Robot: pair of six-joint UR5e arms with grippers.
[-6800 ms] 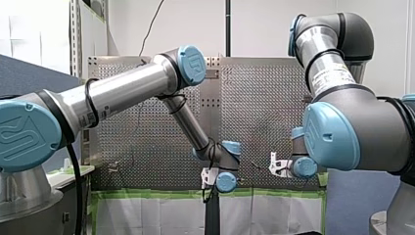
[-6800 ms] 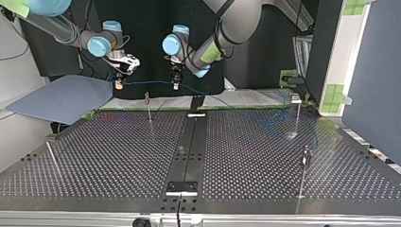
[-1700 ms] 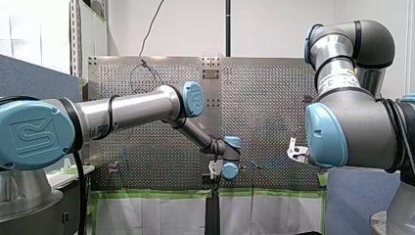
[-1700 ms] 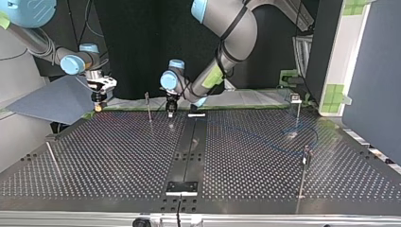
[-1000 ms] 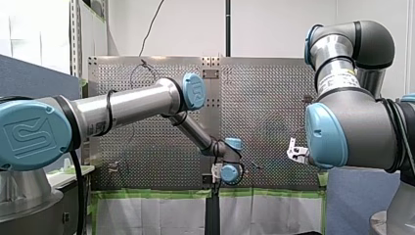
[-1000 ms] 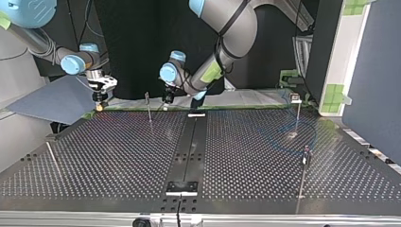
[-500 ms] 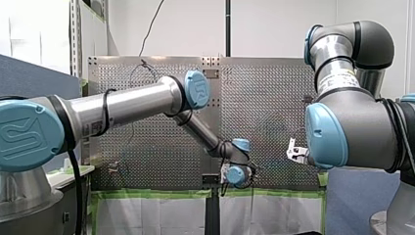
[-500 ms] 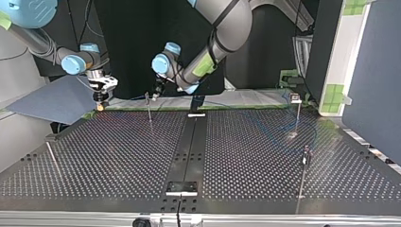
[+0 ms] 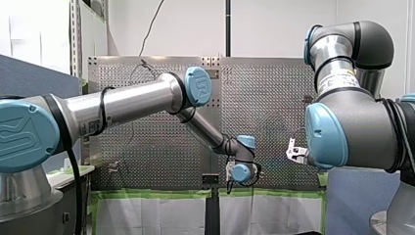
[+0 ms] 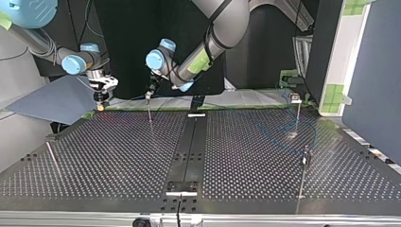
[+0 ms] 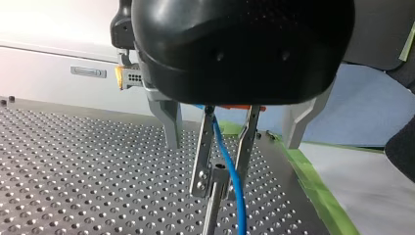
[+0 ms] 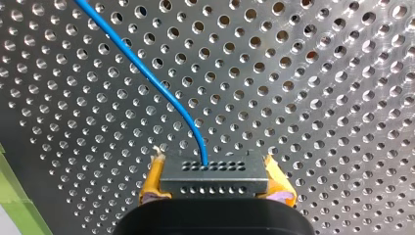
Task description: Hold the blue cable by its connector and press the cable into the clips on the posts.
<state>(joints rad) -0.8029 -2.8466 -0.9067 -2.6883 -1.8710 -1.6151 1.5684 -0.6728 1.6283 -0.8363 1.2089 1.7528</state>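
Blue cable (image 11: 230,166) looks unclipped so far: my right hand (image 12: 215,188) clamps its connector (image 12: 214,174); my left hand (image 11: 217,188), slightly parted, straddles it above the post (image 11: 211,210).

- My right gripper (image 12: 215,180) sits low, with its black body nearest the camera.
- Its two yellow pads (image 12: 154,177) squeeze a connector (image 12: 214,171) — one pad on each side.
- The connector is a dark grey block with rows of little holes in it.
- A blue cable (image 12: 161,90) comes out of the connector's far face, near the middle.
- The cable goes up from the block, then bends and runs off ahead of the gripper, to one side.
- Under it all lies the table (image 12: 303,88) — shiny metal, full of round holes.
- A bit of green tape (image 12: 11,198) shows at the table's edge, off to the side of the gripper.
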